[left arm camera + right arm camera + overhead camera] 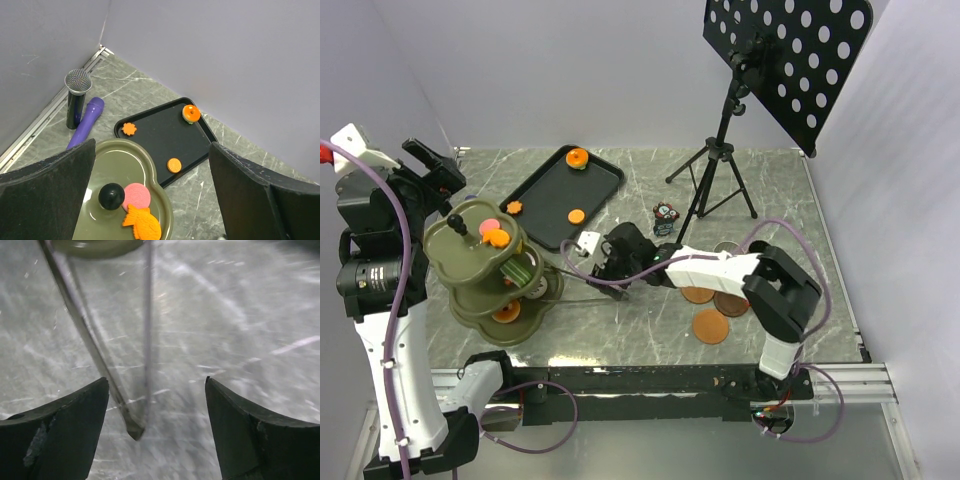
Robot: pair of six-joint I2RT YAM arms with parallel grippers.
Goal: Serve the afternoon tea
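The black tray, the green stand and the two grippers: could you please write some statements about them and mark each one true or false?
1. Three orange pastries lie on the black tray. True.
2. The top tier of the green stand is empty. False: a pink pastry and a fish-shaped pastry lie on it.
3. The right gripper is shut on the tongs. False: its jaws stand open, and the tongs lie on the table between the fingers.
4. The left gripper is open and holds nothing. True.
5. The saucers lie on the black tray. False: they lie on the table.
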